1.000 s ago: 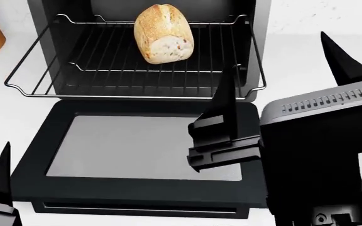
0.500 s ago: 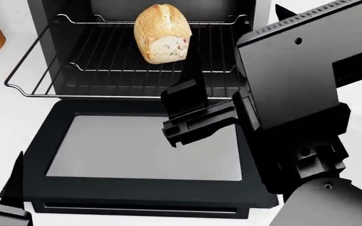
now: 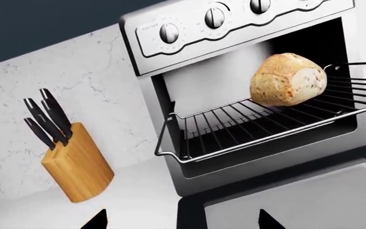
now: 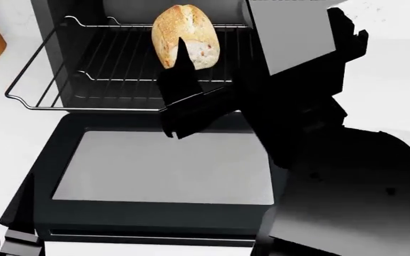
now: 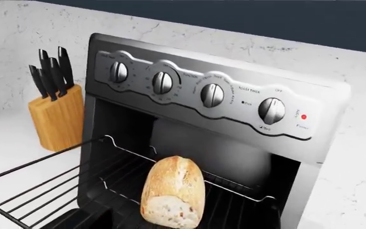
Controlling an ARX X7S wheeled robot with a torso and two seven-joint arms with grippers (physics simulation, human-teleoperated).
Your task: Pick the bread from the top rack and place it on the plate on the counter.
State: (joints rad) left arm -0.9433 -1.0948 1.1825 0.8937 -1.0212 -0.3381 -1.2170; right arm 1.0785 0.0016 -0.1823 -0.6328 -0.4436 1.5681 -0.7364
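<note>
On the top rack [image 4: 119, 58], pulled out of the open toaster oven [image 5: 234, 124], the bread [image 4: 185, 37] lies free, cut end facing the robot, crust end toward the oven's back wall. It rests near the middle-right of the grille, touching only the bars. The oven door [image 4: 155, 170] hangs open and flat below the rack.

Right gripper [image 4: 180, 80]: one dark finger shows directly in front of the loaf's cut end in the head view, near but apparently not touching; the second finger is hidden behind the arm's housing, so I cannot tell whether the fingers are apart or together. Left gripper [image 3: 179, 220]: two fingertips show at the frame edge of the left wrist view, well apart, holding nothing, low beside the door.

Plate partly in view at the right of the head view, behind the right arm. A knife block [image 3: 75, 162] stands on the table [image 3: 132, 205] beside the oven.

Handling judgement: loaf looks light, with a stiff crust and a softer crumb, so it should tolerate a moderate squeeze. The domed crust may let smooth fingers slip. Best hold is across the narrow width at mid-length, fingers on the two flanks, clear of the rack bars
</note>
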